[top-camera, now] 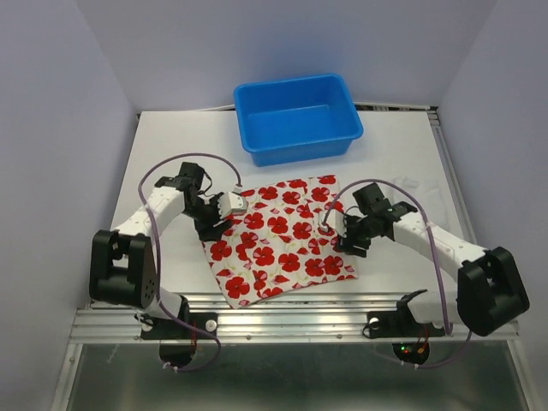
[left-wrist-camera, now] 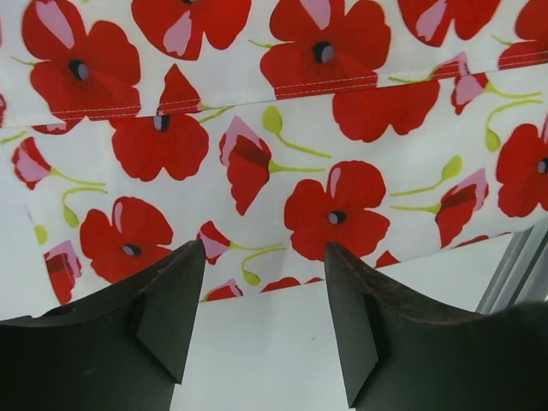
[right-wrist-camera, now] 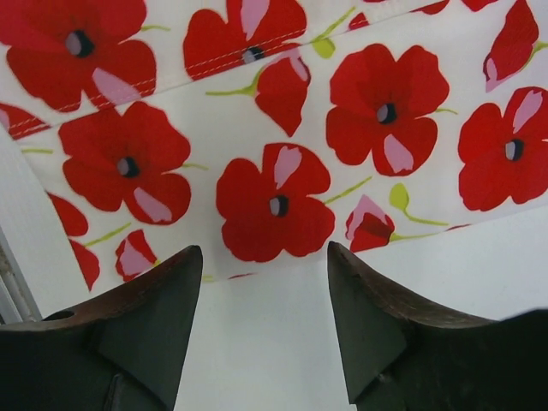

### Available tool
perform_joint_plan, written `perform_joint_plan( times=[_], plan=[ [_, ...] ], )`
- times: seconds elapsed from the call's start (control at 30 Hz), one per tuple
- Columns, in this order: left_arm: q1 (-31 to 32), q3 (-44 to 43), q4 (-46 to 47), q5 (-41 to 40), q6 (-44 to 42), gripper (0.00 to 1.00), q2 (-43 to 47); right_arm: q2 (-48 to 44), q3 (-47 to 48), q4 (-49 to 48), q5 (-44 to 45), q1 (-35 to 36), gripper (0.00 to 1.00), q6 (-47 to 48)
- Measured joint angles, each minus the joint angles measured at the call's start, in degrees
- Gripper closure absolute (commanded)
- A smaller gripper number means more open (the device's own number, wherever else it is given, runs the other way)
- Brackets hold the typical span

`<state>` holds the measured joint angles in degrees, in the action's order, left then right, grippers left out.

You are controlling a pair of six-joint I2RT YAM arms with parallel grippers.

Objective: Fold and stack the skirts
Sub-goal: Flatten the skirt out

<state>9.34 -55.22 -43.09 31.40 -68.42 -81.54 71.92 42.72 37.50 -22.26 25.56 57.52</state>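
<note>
Left gripper [left-wrist-camera: 265,257], dark wedge fingers apart and empty, sits at the edge of a soft, flat-lying poppy-print skirt [top-camera: 278,240] with stitched hems on the smooth white counter [top-camera: 171,154]; right gripper [right-wrist-camera: 265,257], likewise apart, faces the opposite edge.

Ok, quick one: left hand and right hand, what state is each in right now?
Left hand: open, nothing between its fingers, the flowered skirt edge just ahead.
Right hand: open, nothing held, same skirt's edge just ahead.
</note>
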Motion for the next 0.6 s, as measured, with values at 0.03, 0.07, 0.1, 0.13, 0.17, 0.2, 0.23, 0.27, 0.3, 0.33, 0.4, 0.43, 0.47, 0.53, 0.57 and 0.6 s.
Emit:
perform_joint_plan(
  times=[0.03,0.07,0.1,0.13,0.17,0.2,0.23,0.27,0.3,0.33,0.4,0.43,0.47,0.53,0.57,0.6],
  plan=[
    [0.90,-0.04,0.70,-0.72,0.92,0.34,-2.29,2.05,0.79,-0.68,-0.04,0.00,0.35,-0.94],
    [1.49,-0.09,1.38,-1.75,1.90,0.36,-3.74,4.00,1.81,-1.92,-0.02,0.00,0.37,-2.16],
    [2.60,-0.35,2.73,-3.41,3.58,0.37,-6.45,5.49,1.99,-2.14,-0.02,0.00,0.38,-2.40],
    [3.23,-0.46,3.67,-4.20,4.42,0.38,-8.26,6.95,2.40,-2.80,0.04,0.00,0.39,-2.99],
    [4.33,-1.18,4.26,-5.66,6.23,0.41,-10.97,8.61,2.75,-3.50,0.57,0.00,0.39,-3.52],
    [4.94,-1.84,5.05,-6.60,7.17,0.43,-13.09,10.62,3.02,-4.33,1.31,0.00,0.39,-4.07],
    [5.42,-3.13,5.55,-7.74,8.20,0.45,-15.21,11.89,3.10,-4.87,1.81,0.00,0.40,-4.52],
    [5.81,-5.03,6.10,-8.35,9.55,0.47,-16.50,14.08,3.26,-5.53,2.73,0.00,0.41,-5.38],
    [6.08,-6.51,6.84,-8.98,10.45,0.48,-17.57,15.15,4.09,-5.81,3.41,-0.09,0.41,-5.79],
    [6.36,-8.41,8.00,-9.64,11.72,0.48,-19.63,16.48,5.14,-6.54,4.52,-0.09,0.43,-6.69],
    [6.88,-10.73,8.59,-10.58,12.83,0.49,-21.57,18.86,7.43,-6.71,5.79,-0.39,0.44,-8.04],
    [7.19,-11.61,9.55,-11.63,13.31,0.49,-22.29,20.13,8.83,-6.69,6.19,-0.55,0.45,-8.44],
    [7.58,-11.91,10.78,-13.20,13.73,0.49,-22.67,21.64,10.49,-6.64,6.51,-0.68,0.45,-9.05],
    [8.59,-12.35,11.58,-15.08,14.36,0.50,-23.02,24.13,13.27,-6.71,6.86,-1.16,0.47,-9.35],
    [9.16,-13.03,11.50,-15.82,14.71,0.52,-23.56,24.48,13.73,-6.67,6.84,-1.27,0.47,-9.35],
    [9.33,-13.73,11.17,-16.31,15.10,0.52,-24.20,24.46,13.73,-6.43,6.80,-1.40,0.48,-9.25]
  ],
)
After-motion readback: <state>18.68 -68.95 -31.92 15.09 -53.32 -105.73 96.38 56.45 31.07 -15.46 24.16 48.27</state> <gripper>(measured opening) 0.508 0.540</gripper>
